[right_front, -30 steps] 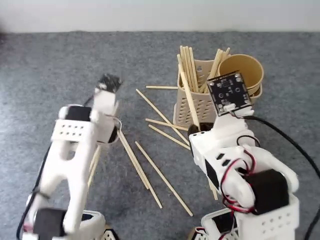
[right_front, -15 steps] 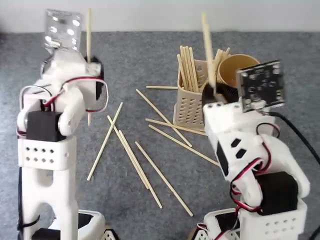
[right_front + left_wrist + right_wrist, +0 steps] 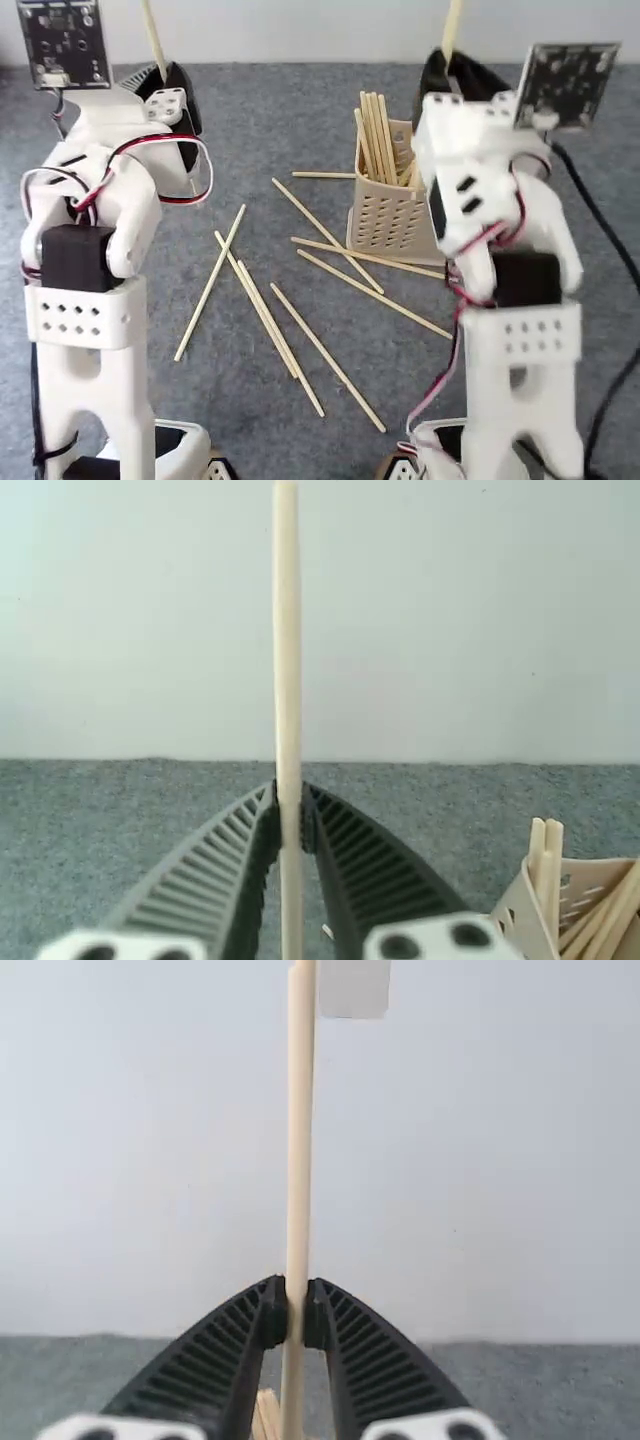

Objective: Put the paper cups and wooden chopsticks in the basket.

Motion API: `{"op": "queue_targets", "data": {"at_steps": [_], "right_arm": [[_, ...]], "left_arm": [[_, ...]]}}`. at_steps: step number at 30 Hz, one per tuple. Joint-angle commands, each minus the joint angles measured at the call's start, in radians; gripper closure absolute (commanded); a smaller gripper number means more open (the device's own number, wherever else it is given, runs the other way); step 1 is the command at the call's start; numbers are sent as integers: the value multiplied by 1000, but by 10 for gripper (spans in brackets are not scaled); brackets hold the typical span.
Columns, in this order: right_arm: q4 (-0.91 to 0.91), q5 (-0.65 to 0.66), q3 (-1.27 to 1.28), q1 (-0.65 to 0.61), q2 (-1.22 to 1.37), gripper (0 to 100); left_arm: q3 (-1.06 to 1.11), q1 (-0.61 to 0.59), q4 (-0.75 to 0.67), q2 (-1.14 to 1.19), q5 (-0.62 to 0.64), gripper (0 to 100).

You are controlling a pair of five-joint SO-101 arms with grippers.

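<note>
Nearest the arm bases, eight loose chopsticks (image 3: 328, 357) lie scattered on the grey table (image 3: 300, 110), so most of the job appears to be left. Just beyond them stands the basket (image 3: 385, 215) with a bundle of chopsticks (image 3: 375, 125) upright in it, some five or six as far as can be told; these count as done. The right arm stands in front of the basket's far side, so the paper cups cannot be counted. Farthest off, both arms are raised. The left gripper (image 3: 288, 815), well apart from the basket, is pinched tight on one upright chopstick (image 3: 287, 630). The right gripper (image 3: 295, 1315), close by the basket, is likewise clamped on a second chopstick (image 3: 300, 1110). Neither stick is in the basket yet, so ten seem left to put in.
</note>
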Motion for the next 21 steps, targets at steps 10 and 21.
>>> {"op": "queue_targets", "data": {"at_steps": [10,21], "right_arm": [[-481,-11,140,27,298,986],[-582,54,405,28,38,714]], "left_arm": [[-50,3,-60,-48,23,987],[10,130,-247,-38,181,987]]}}
